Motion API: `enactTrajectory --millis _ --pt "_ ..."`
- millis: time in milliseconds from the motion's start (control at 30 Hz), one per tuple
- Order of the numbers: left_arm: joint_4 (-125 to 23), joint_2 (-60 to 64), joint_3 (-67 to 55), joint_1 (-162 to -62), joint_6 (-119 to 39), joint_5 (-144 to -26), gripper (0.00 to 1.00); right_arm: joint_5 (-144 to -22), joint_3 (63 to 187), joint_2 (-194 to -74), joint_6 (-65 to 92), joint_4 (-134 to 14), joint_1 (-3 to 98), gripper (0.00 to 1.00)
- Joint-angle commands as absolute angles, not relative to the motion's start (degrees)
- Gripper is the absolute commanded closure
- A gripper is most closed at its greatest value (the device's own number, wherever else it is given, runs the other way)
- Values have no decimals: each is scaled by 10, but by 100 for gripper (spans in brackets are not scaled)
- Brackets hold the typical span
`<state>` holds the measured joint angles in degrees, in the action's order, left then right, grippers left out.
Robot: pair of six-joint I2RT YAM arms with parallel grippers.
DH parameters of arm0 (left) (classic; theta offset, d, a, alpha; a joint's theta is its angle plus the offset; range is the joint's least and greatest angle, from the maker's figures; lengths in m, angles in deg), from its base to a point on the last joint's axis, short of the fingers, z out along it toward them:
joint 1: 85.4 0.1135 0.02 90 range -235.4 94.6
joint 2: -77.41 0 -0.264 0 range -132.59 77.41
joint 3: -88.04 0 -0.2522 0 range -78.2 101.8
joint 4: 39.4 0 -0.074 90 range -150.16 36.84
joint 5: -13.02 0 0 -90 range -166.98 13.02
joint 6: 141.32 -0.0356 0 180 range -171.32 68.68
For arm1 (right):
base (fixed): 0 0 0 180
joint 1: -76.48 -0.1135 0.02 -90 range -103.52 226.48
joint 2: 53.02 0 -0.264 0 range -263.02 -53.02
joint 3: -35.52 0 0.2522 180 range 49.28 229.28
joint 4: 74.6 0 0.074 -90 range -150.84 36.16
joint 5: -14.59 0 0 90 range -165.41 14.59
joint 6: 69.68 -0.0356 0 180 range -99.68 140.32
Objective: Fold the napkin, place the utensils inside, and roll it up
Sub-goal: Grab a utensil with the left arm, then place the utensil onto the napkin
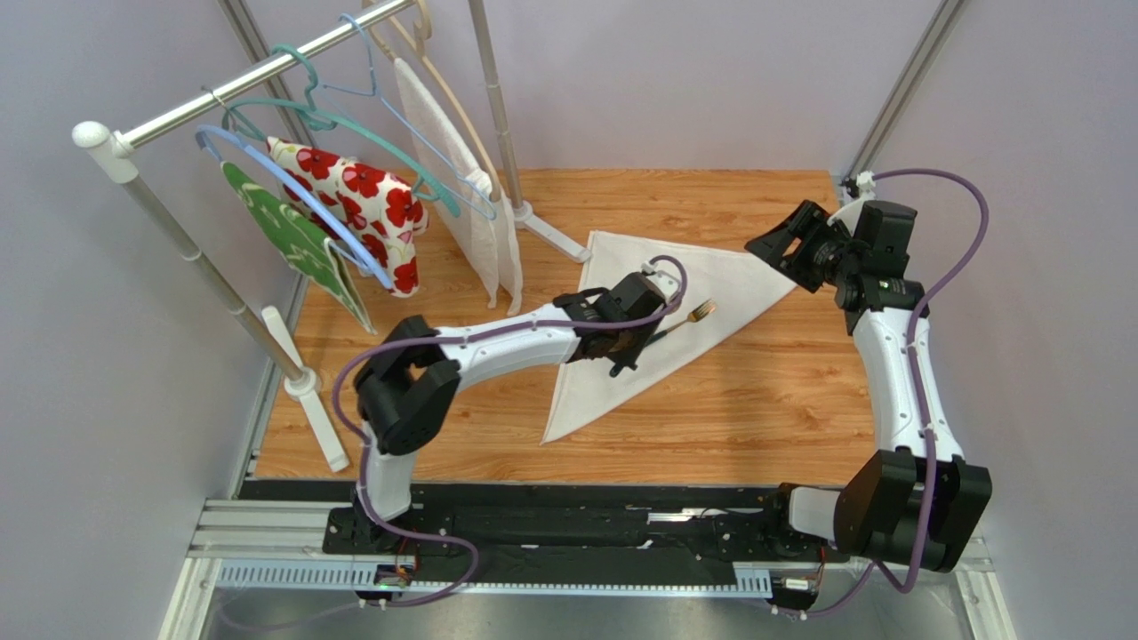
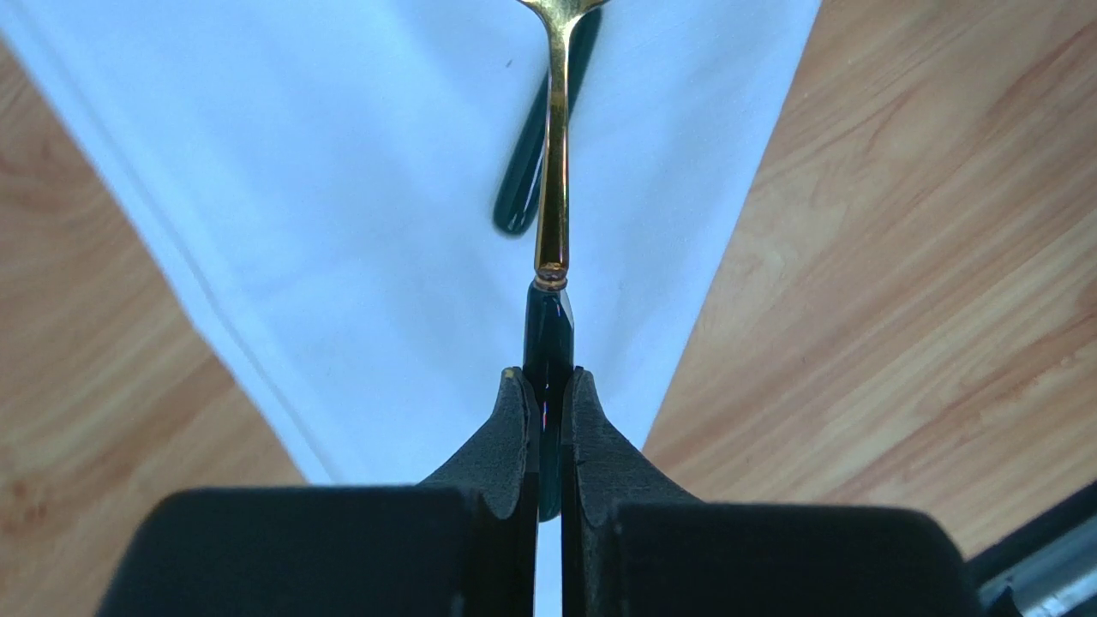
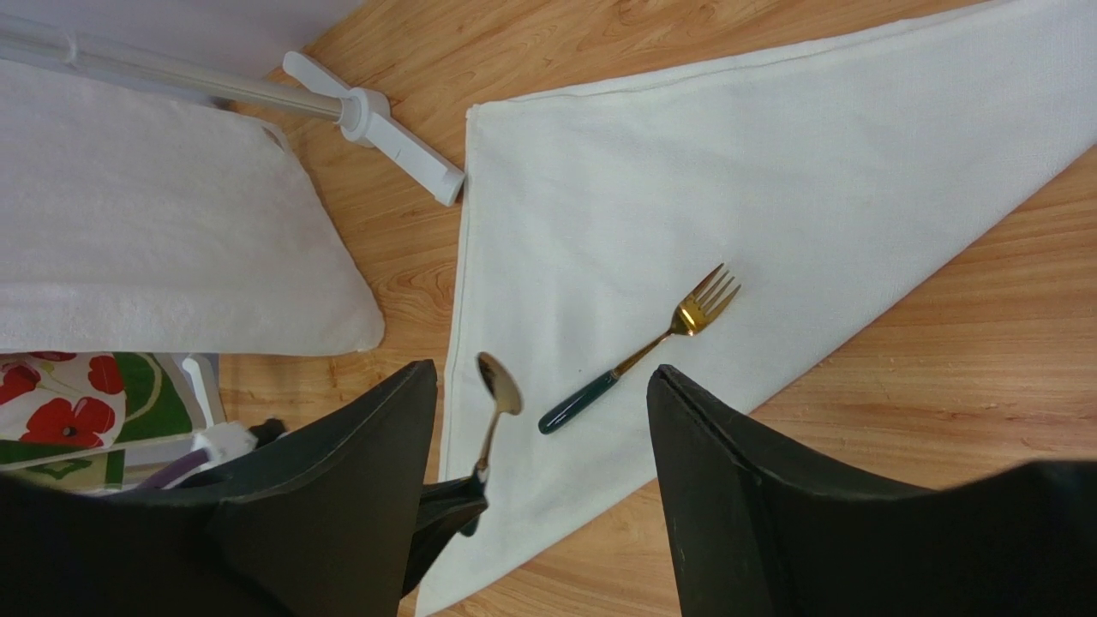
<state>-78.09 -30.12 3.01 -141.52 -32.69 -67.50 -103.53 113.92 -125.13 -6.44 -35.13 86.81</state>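
presently the left claw (image 2: 547,382) is closed on the dark handle of the spoon (image 2: 554,193), whose long axis runs straight out ahead of the jaws, gold stem and bowl leading. the napkin (image 1: 715,274), folded to a triangle, is spread on the surface (image 1: 802,400) directly beneath. the fork (image 3: 640,354) is lying flat on the cloth just ahead of that claw; its handle is seen from the left wrist close beside the spoon's stem and slightly angled across it. whether the spoon is touching the cloth cannot be told. the right claw (image 3: 541,375) is held wide open and empty, above the napkin's far side and apart from both utensils. the left arm is judged to be the one to set the spoon down, and a nearly parallel lie beside the fork is what would be wanted.
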Motion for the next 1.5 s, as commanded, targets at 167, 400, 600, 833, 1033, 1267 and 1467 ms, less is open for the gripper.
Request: enactTrajectory --millis 167,400,600,833,1033,1267,1467 --pt "-792 -463 235 -1416 -421 -712 100 -1027 1149 -1225 -56 -346 871 35" --pt "-799 -513 278 -1410 -426 -752 100 -1026 1148 -1225 -54 -345 872 35" --pt "-825 -547 310 -1407 -429 -764 100 -1024 1145 -1226 -52 -345 872 35" --pt "-845 -563 331 -1401 -414 -765 100 -1025 1145 -1229 -53 -345 872 35" --pt "-851 -574 346 -1398 -406 -791 100 -1025 1144 -1231 -51 -345 871 35" --pt "-855 -584 354 -1393 -374 -801 97 -1023 1142 -1232 -50 -346 872 35" --pt "-859 -590 362 -1393 -356 -810 92 -1024 1141 -1234 -51 -347 872 35"
